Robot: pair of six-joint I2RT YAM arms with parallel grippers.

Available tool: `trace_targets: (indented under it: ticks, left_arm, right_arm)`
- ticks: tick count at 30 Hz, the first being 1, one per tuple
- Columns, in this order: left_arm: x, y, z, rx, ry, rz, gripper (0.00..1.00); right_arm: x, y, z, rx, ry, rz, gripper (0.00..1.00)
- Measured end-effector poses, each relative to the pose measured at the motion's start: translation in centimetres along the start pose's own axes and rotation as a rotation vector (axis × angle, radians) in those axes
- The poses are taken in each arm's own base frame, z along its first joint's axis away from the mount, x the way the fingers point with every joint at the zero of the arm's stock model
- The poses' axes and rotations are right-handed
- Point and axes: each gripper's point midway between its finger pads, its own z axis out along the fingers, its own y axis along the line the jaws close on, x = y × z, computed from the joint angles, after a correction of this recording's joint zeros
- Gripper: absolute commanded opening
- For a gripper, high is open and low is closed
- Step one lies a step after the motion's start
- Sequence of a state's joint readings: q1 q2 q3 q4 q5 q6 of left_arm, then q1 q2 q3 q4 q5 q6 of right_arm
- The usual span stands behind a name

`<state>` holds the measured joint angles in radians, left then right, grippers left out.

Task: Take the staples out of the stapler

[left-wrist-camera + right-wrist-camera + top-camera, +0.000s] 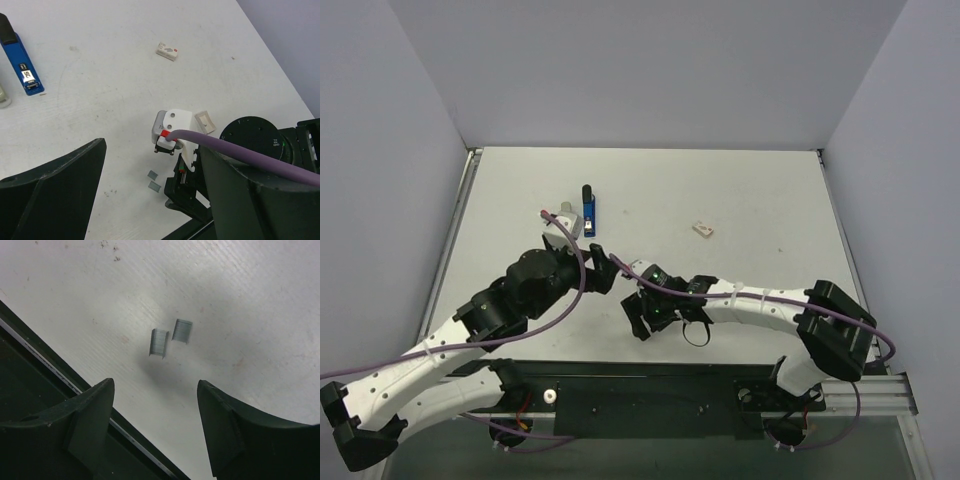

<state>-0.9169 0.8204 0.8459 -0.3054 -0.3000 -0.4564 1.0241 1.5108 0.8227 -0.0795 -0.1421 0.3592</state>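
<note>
The blue stapler (588, 212) with a black end lies flat on the table at the back middle; it also shows at the top left of the left wrist view (21, 59). Two short silver-grey strips of staples (169, 337) lie loose on the table just ahead of my right gripper (155, 385), which is open and empty. They also show in the left wrist view (154, 181). My left gripper (152, 147) is open and empty, above the table between the stapler and the right wrist. In the top view the left gripper (603, 268) and the right gripper (642, 320) are close together.
A small beige tag (702, 230) lies right of the stapler, also in the left wrist view (167, 50). A pale object (2, 96) sits beside the stapler. The black front rail (30, 370) runs close to the staples. Grey walls enclose the table.
</note>
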Motion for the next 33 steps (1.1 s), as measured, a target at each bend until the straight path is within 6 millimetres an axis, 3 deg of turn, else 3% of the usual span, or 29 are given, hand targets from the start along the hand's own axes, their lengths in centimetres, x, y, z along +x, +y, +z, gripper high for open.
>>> trace_targets:
  ticks: [10, 16, 33]
  left_arm:
    - [0.4, 1.6, -1.4, -0.056, 0.023, 0.038, 0.87]
    - [-0.4, 1.7, -2.5, -0.052, 0.015, 0.056, 0.88]
    - [-1.2, 2.9, -3.9, -0.087, -0.013, 0.101, 0.89]
  right_arm:
    - [0.1, 1.8, 2.0, -0.011, 0.047, -0.046, 0.50]
    - [0.7, 1.9, 3.1, 0.013, 0.076, -0.054, 0.47]
    - [-0.9, 1.7, 4.4, 0.137, 0.053, -0.094, 0.27]
